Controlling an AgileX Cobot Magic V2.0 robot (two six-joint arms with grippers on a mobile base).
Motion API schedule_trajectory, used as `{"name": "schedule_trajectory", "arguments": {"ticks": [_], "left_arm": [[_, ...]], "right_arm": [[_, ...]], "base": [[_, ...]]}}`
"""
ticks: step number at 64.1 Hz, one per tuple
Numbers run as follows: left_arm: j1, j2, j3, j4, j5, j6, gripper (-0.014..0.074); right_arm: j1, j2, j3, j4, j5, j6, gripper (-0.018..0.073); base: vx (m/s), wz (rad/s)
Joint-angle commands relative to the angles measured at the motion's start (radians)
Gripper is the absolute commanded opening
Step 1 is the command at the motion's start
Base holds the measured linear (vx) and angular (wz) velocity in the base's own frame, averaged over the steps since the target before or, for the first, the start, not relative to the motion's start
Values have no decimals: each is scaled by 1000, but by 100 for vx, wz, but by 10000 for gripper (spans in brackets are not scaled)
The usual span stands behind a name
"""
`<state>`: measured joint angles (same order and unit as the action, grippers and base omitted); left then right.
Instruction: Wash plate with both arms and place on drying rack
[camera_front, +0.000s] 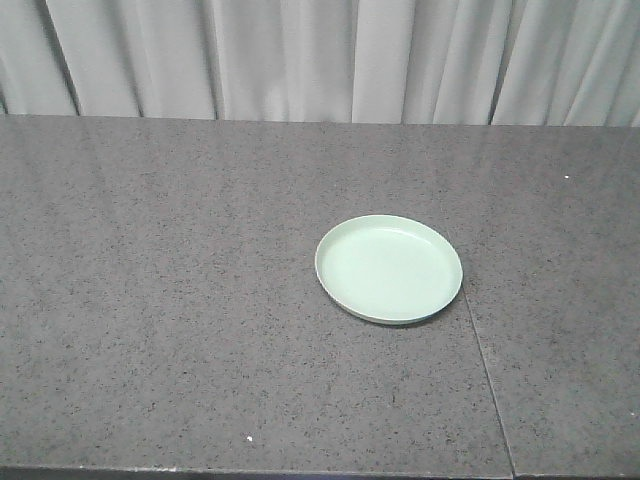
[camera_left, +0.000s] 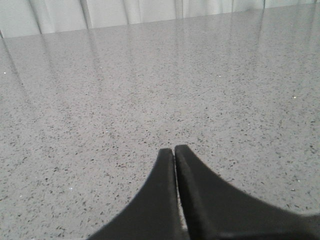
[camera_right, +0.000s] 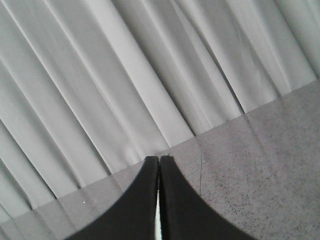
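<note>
Black and pressed tip to tip, the left tool (camera_left: 173, 150) is closed on nothing and hangs low over bare speckled grey counter (camera_left: 150, 75). The right tool (camera_right: 159, 160) is likewise closed and empty, tilted up so that its camera takes in mostly the pale pleated curtain (camera_right: 100, 75) and only a wedge of counter crossed by a seam (camera_right: 201, 150); a thin pale sliver low between its fingers is probably part of the plate. Neither wrist view shows the whole plate (camera_front: 389, 269), which lies flat and right side up near the middle of the counter, just left of that seam, with both arms out of the front view. No rack or sink appears anywhere, so the task looks barely begun. The risks come from that starting position. Both tools must open before reaching, and a closed tip arriving at the low rim would likely shove the plate across the polished stone instead of lifting it. A shallow pinch on such a thin rim could slip. Two arms closing on one small plate could also foul each other.
</note>
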<state>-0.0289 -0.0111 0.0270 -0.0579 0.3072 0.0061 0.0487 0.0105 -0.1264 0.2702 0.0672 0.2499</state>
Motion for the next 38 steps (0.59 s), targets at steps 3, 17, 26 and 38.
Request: {"name": "schedule_trajectory", "arguments": {"ticks": [3,17,26,38], "left_arm": [[-6,-14,-26,-3,-69,-6,-6],[-6,-14,-26,-3,-69,-6,-6],[-6,-14,-26,-3,-69,-6,-6],[-6,-14,-26,-3,-69,-6,-6]], "right_arm": [[-2,113,-181,-120,94,-19,48],[-2,299,-324,-125,144,-114,384],[-3,384,-321,-126,6,-124,584],[-2,514,-456,-127,100,-207,583]], "base": [[0,0],[0,0],[0,0],[0,0]]}}
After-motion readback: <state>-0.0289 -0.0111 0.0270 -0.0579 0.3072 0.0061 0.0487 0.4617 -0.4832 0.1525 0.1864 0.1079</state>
